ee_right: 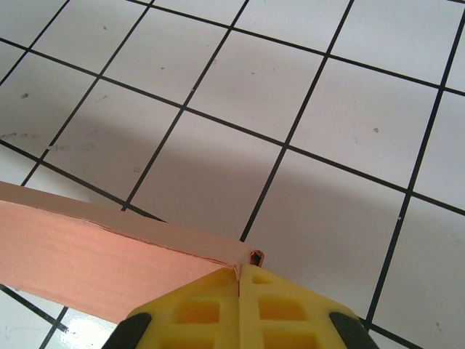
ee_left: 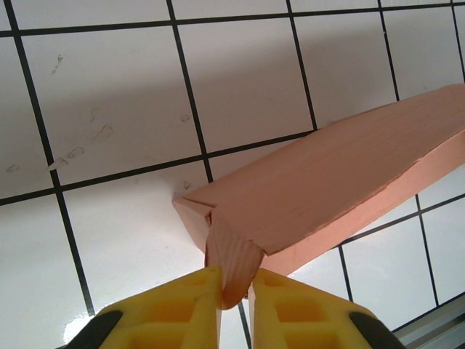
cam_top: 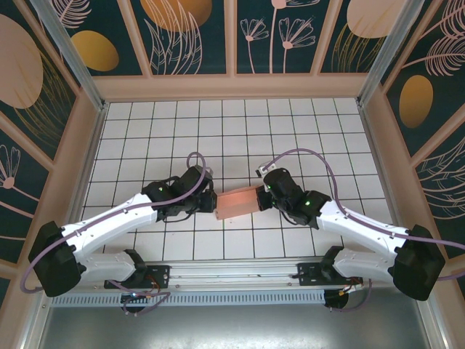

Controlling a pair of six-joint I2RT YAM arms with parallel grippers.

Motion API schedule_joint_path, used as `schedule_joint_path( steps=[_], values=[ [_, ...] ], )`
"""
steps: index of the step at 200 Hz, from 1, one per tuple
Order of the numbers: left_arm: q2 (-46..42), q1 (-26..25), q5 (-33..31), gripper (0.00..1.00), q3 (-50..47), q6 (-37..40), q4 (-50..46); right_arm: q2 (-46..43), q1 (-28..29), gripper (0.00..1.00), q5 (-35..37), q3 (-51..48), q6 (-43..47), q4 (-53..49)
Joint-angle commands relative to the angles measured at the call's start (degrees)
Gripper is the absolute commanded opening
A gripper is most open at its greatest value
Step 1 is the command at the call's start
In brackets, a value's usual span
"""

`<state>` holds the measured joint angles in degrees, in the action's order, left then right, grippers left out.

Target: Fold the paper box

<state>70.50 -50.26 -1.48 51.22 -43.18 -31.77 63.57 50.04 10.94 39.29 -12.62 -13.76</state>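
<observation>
**Top external view.** The salmon-pink paper box (cam_top: 236,203) sat above the middle of the white tiled counter (cam_top: 218,131), spanned between the two arms. The left pincer (cam_top: 212,201) met the box's left end and the right pincer (cam_top: 260,196) met its right end. Seen from above, the box was a flat rectangle, its right end slightly farther from the arm bases than its left.

**Left wrist view.** The left pincer (ee_left: 236,280) was closing on a curled flap (ee_left: 232,265) hanging from the near corner of the paper box (ee_left: 334,182). The yellow fingers (ee_left: 182,305) stood on both sides of the flap. The box ran away from the pincer up and to the right, its broad face and one thin side wall visible. The counter (ee_left: 109,94) lay beyond it, and a soft shadow beside the box suggested the box was raised off the tiles.

**Right wrist view.** The right pincer (ee_right: 240,273) was closed, its yellow fingers (ee_right: 189,309) meeting on the corner of the paper box (ee_right: 87,254), where a thin edge of card entered the seam. The box stretched left from the pincer, and the gridded counter (ee_right: 327,109) lay beyond it.
</observation>
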Motion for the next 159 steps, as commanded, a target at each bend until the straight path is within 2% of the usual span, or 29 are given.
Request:
schedule_joint_path(
  steps=[1,82,159],
  values=[
    [0.8,-0.3,1.3,0.15,2.2,-1.6,0.2,-0.5,0.9,0.0,1.6,1.9,-1.4,-0.5],
    [2.7,-0.2,2.4,0.0,3.7,-4.0,-0.1,-1.2,1.4,0.0,2.1,1.4,-1.8,-0.4],
    [2.1,-0.3,4.3,0.0,5.7,-7.9,0.8,-1.3,1.5,0.0,2.3,0.7,-1.4,-0.1]
  ],
)
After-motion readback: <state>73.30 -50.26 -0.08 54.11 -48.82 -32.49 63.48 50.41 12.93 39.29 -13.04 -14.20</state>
